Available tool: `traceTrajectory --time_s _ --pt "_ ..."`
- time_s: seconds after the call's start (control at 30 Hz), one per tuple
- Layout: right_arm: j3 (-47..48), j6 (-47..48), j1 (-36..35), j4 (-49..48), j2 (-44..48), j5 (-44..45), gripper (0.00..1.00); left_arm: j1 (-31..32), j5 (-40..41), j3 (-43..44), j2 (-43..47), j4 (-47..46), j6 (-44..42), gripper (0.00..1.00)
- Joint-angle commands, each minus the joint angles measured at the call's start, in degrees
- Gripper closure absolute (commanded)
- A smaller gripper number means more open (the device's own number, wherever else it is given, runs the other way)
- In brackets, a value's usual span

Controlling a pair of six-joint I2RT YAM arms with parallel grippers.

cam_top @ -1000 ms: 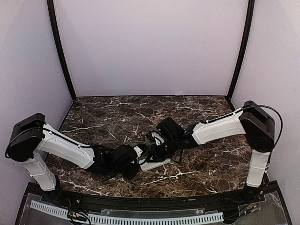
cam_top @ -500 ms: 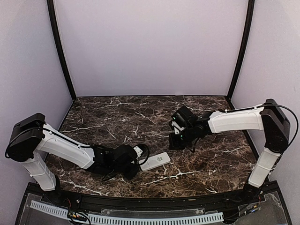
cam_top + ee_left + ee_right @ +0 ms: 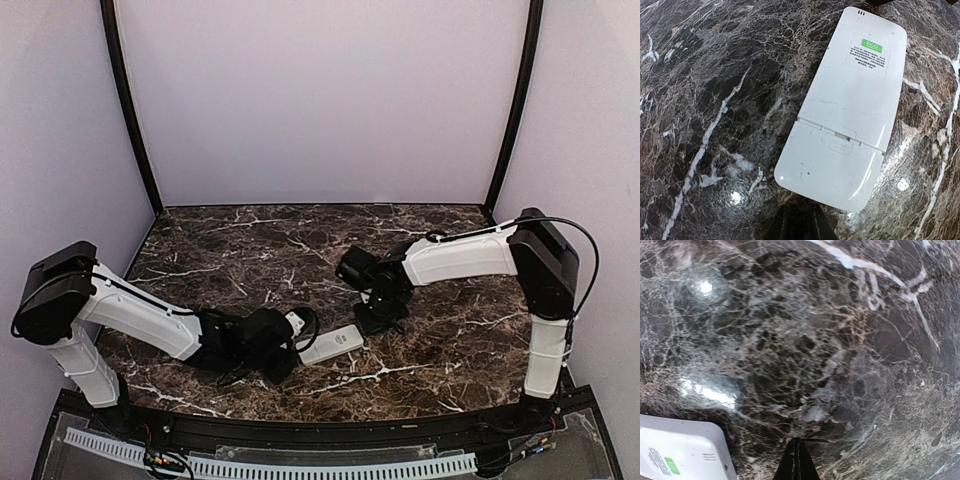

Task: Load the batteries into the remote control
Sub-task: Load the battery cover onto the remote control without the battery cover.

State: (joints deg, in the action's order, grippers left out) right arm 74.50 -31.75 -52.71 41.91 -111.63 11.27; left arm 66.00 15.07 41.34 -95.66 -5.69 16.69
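White plastic remote control point(image 3: 845, 115), shown back-face up on the dark marble-patterned counter point(image 3: 230, 250). It lies close to the near edge, about midway between the left and right edges. Its long axis is set obliquely, with one end turned toward the near-left corner and the other toward the far-right corner. In the left wrist view the battery cover point(image 3: 825, 170) is seen seated flush at the nearer end, and a green ECO label point(image 3: 871, 46) marks the farther end. The batteries are not visible in any view, and whether they are already inside cannot be told.

Left jaws: slightly open, with nothing seen between them. The tips are placed at the cover end of the remote control, roughly in line with its long axis. Whether contact is made cannot be told.

Right jaws: closed to a narrow point, with nothing held. They are poised over bare counter just beyond the label end, on its far-right side. In the right wrist view only a corner of the label end is caught, low and to one side of the tips.

Key relation: the cover end is presented to the left arm point(image 3: 140, 315) and the label end to the right arm point(image 3: 460, 258), the left jaws being the nearer pair. It is judged that any move on the cover would be made most readily from the left, along the long axis, while the label end could be steadied from the right. The right pair would first have to be opened before anything could be gripped.
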Motion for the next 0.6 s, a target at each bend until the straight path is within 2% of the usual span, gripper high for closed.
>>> traceTrajectory --time_s 0.0,0.37,0.57 --pt "2.23 1.84 -2.34 3.86 -5.50 1.69 1.00 -0.49 -0.70 -0.81 -1.46 4.72 -0.17 0.85" --pt "1.79 0.86 -4.09 1.82 -6.68 -1.35 1.00 -0.68 -1.02 -0.91 -1.61 4.32 -0.31 0.86" --pt "7.97 0.62 -11.45 1.33 -10.78 -6.17 1.00 -0.69 -0.89 3.54 -5.84 4.85 -3.66 0.87"
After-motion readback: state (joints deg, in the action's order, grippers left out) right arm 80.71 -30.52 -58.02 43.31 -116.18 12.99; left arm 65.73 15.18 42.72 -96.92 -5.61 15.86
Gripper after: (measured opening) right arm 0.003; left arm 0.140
